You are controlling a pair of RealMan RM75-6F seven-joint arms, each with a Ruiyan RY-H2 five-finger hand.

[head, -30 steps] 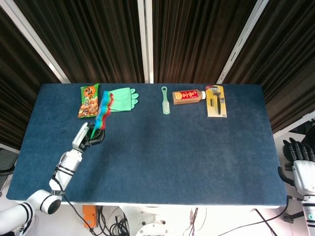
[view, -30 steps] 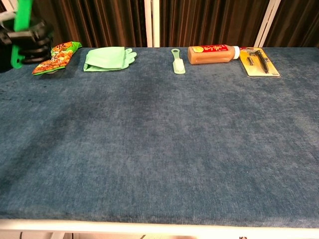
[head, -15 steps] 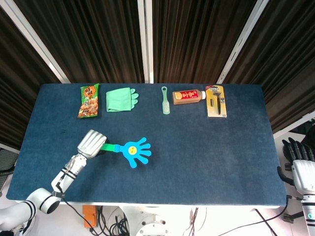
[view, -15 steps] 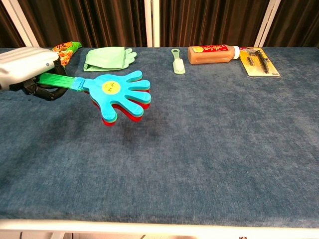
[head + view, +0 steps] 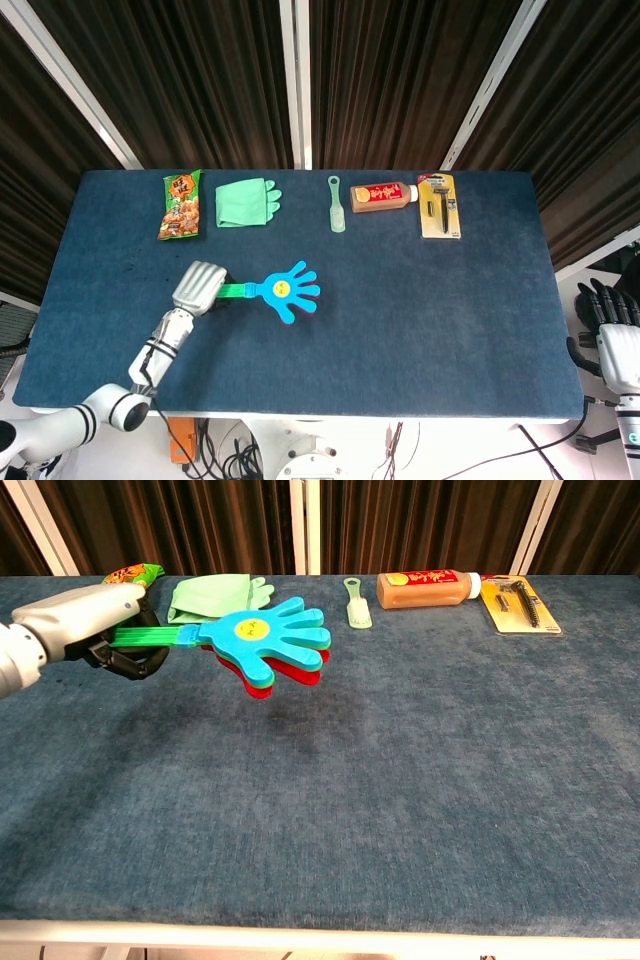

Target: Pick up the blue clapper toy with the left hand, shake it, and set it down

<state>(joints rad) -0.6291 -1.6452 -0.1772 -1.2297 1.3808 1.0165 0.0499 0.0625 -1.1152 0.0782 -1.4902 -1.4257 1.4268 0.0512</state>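
Left hand (image 5: 198, 287): closed around the green handle of the blue clapper toy (image 5: 286, 291), left of centre in the head view.
Clapper position: held off the bench (image 5: 420, 330), palm end pointing right; shadow below it in the chest view.
Right hand (image 5: 610, 318): lower right edge, off the bench, fingers apart, holding nothing.
Risk: grip sits at the handle's far end; a hard shake could lever the toy loose.
Risk 2: a low swing may strike the bench.
Arm pose: forearm runs from lower left up to the hand, knuckles upward.

Along the table's (image 5: 400, 330) far edge, left to right: snack packet (image 5: 181, 204), glove (image 5: 246, 202), brush (image 5: 337, 204), bottle (image 5: 382, 196), razor pack (image 5: 438, 206).
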